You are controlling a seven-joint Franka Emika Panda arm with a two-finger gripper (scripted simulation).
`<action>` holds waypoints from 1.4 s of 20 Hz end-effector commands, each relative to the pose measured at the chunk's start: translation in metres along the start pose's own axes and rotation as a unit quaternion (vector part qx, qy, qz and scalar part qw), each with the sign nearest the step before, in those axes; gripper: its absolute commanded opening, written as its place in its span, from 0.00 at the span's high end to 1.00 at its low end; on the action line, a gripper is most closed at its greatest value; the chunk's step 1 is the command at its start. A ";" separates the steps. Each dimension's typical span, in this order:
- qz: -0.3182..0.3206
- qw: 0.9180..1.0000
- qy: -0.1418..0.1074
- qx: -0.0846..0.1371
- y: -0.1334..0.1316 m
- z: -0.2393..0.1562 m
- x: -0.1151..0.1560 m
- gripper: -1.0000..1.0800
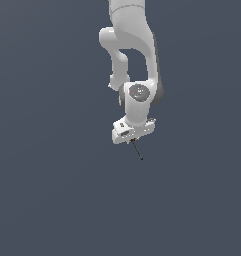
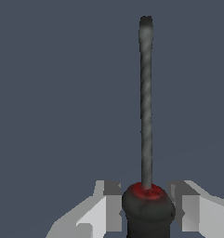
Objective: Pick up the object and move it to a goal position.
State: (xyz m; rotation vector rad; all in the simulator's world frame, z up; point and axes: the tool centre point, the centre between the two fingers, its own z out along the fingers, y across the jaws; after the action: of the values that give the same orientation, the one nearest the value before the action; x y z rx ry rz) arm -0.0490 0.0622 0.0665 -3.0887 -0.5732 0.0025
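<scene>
The object is a thin black rod (image 1: pixel 137 151) with a small red part at its upper end, right under the white gripper (image 1: pixel 131 141). In the wrist view the rod (image 2: pixel 146 107) runs straight away from the camera, out of a red collar on a dark rounded handle (image 2: pixel 148 211). The gripper (image 2: pixel 148 209) has one finger (image 2: pixel 108 209) on each side of that handle, touching it, so it is shut on the object. In the exterior view the object hangs from the gripper and slants down toward the exterior view's right.
The white Panda arm (image 1: pixel 134 55) reaches down from the top of the exterior view. Around it there is only a plain dark grey-blue ground (image 1: pixel 52 190). No goal marker shows in either view.
</scene>
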 end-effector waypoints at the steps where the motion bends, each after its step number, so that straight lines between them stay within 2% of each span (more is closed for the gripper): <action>1: 0.000 1.000 0.001 0.000 -0.001 -0.020 0.006 1.00; 20: 0.000 1.000 0.001 0.000 -0.003 -0.209 0.065 1.00; 28: 0.000 1.000 0.001 0.000 -0.002 -0.264 0.085 1.00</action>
State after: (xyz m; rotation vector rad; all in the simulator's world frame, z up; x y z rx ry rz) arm 0.0269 0.0937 0.3215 -3.0881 -0.5740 -0.0010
